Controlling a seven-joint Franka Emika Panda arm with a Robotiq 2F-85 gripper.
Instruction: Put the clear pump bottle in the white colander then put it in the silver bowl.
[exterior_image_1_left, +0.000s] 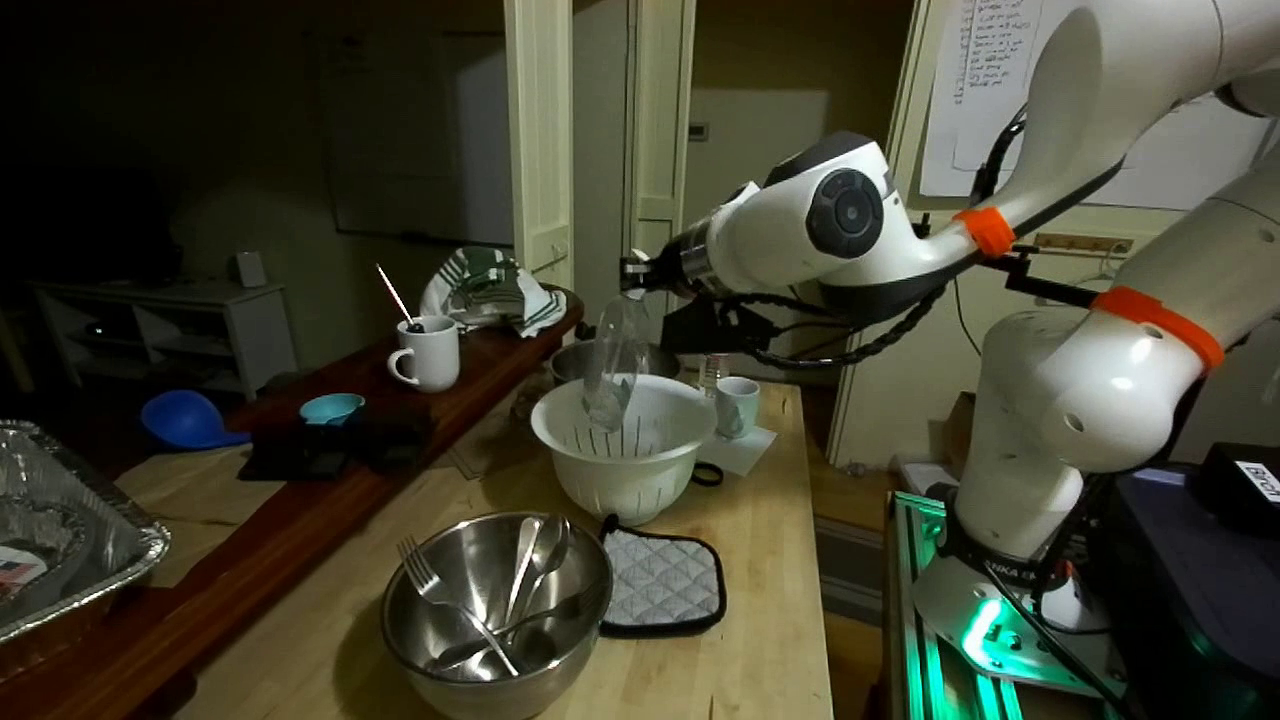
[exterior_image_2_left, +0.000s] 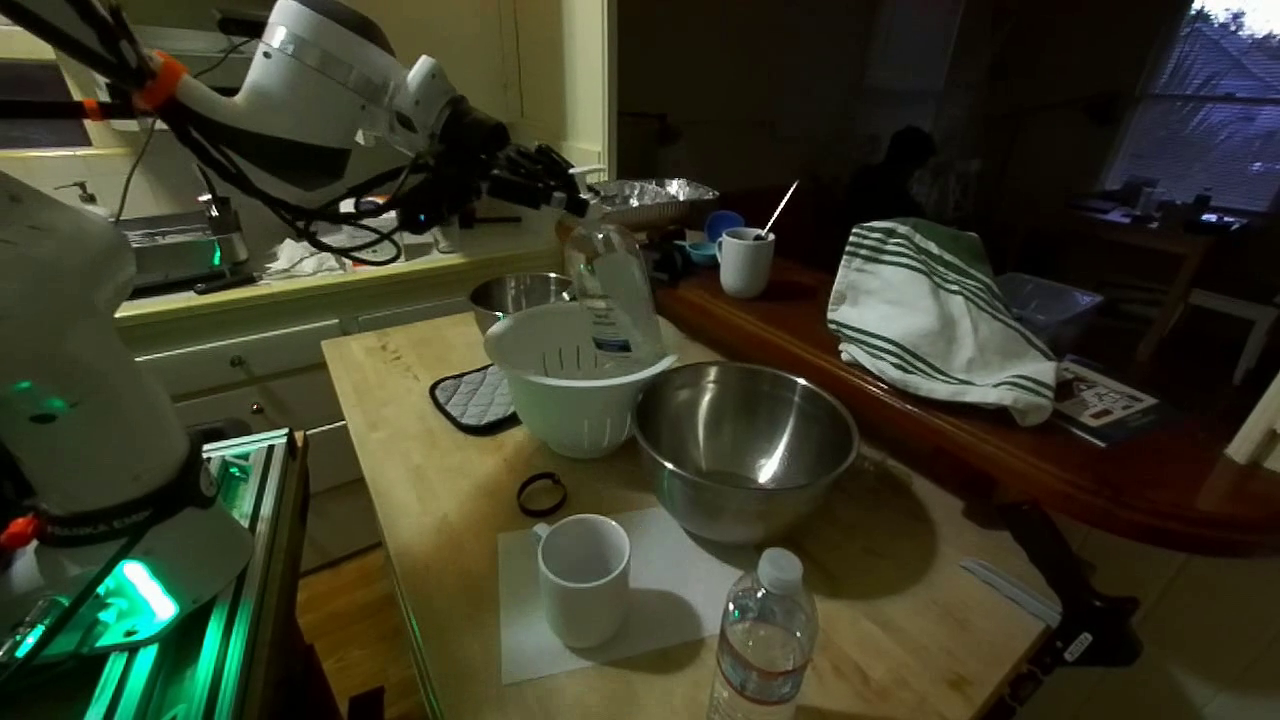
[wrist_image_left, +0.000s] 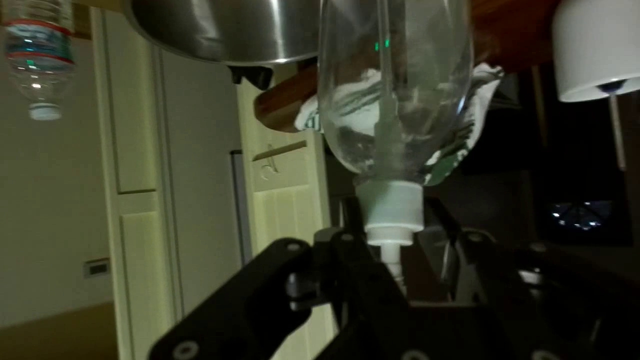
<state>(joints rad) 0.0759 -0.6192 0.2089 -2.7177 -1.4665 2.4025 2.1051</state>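
Pincer (wrist_image_left: 394, 212) pinching clear pump bottle (exterior_image_1_left: 617, 350) at pump end; bottle tilted, lower end inside white colander (exterior_image_1_left: 625, 480), floor contact unclear. Probably best: lower gently, straighten, let go only once base sits; tall, light, may tip. Likely silver bowl (exterior_image_2_left: 745, 515) near, for later. Robot base (exterior_image_1_left: 1030, 640) reads "ANKA EM"; bottle print (exterior_image_2_left: 612, 343), wall sheet (exterior_image_1_left: 985, 100) illegible.

- A green-and-white striped towel (exterior_image_2_left: 930, 315) drapes over the dark brown counter (exterior_image_1_left: 490, 358).
- A white mug (exterior_image_2_left: 747, 265) stands upright there, a thin stick (exterior_image_2_left: 781, 208) poking out.
- A small blue bowl (exterior_image_1_left: 333, 407) sits near a darker blue ladle (exterior_image_1_left: 185, 420).
- A crinkled foil tray (exterior_image_1_left: 105, 512) is well apart from the towel.
- A gray quilted pot holder (exterior_image_1_left: 660, 580) lies flat on the pale wooden table (exterior_image_2_left: 450, 560).
- Another white mug (exterior_image_2_left: 585, 585) stands on a paper sheet (exterior_image_2_left: 660, 550).
- A black ring (exterior_image_2_left: 522, 495) lies near the sheet.
- A capped water bottle (exterior_image_2_left: 765, 645) stands upright.
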